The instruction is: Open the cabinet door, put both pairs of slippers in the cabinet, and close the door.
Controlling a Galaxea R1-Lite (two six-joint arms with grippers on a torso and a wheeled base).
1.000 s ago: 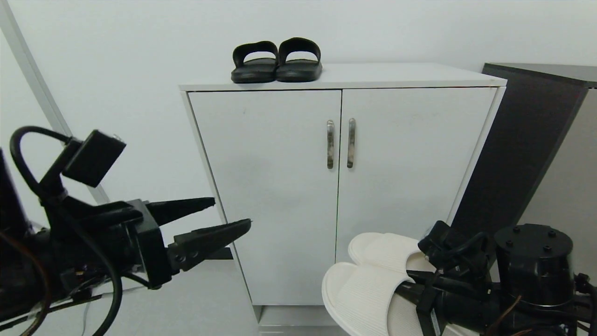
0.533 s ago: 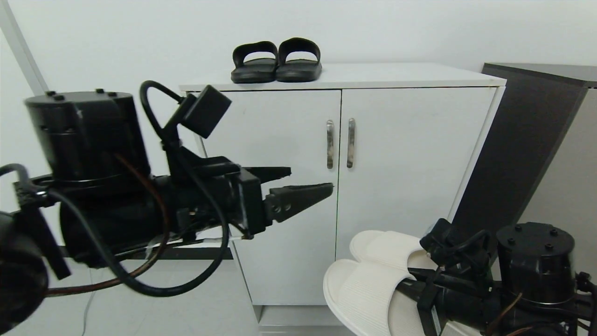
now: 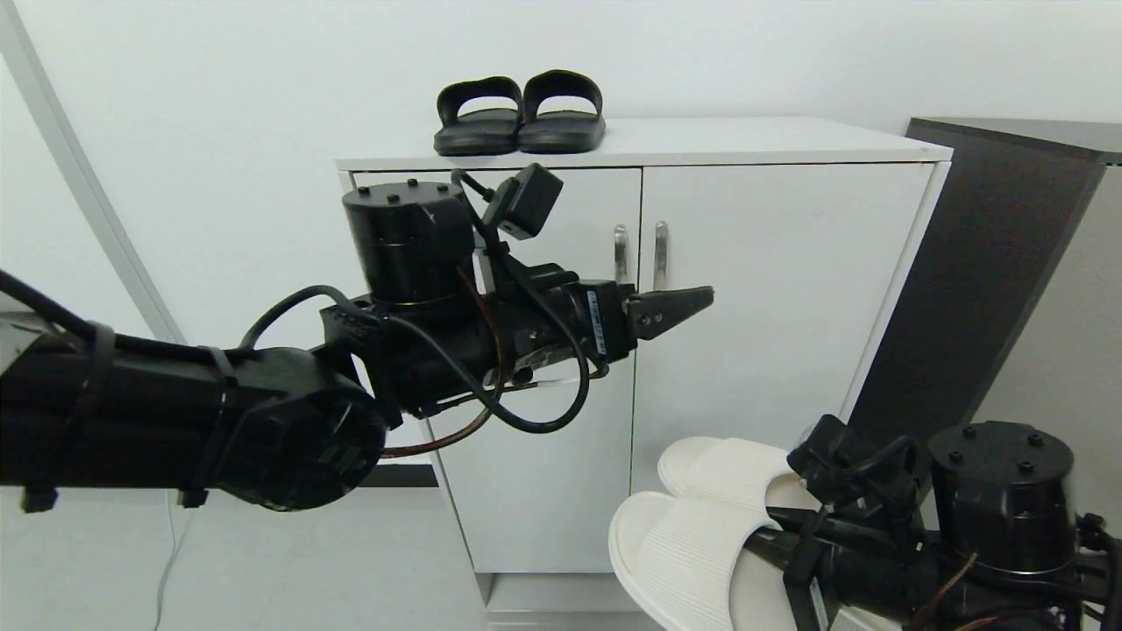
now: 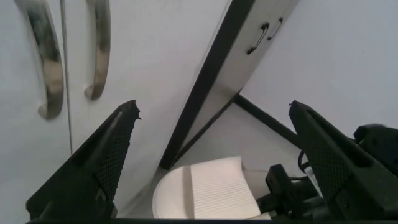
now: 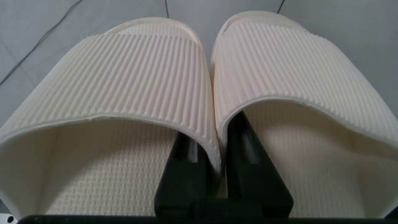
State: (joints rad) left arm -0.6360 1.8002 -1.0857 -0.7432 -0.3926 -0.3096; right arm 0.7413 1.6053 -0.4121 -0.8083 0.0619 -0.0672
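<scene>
The white cabinet (image 3: 526, 421) has both doors closed, with two metal handles (image 3: 621, 270) (image 3: 659, 267) at the centre seam. A pair of black slippers (image 3: 520, 114) sits on its top at the left. My left gripper (image 3: 679, 308) is open and level with the lower ends of the handles, just in front of them. In the left wrist view the handles (image 4: 46, 62) lie off to one side of the open left gripper (image 4: 212, 107). My right gripper (image 5: 214, 155) is shut on the white slippers (image 5: 186, 81), clamping their inner sides together. It holds the white slippers (image 3: 692, 535) low before the right door.
A dark cabinet (image 3: 982, 280) stands against the white cabinet's right side. A slanted white post (image 3: 79, 175) runs along the wall on the left. Pale floor (image 3: 307, 570) lies open to the left of the cabinet base.
My left arm has risen and swung right, from low left of the cabinet to the door handles, its gripper still open. The right arm with the white slippers has stayed put.
</scene>
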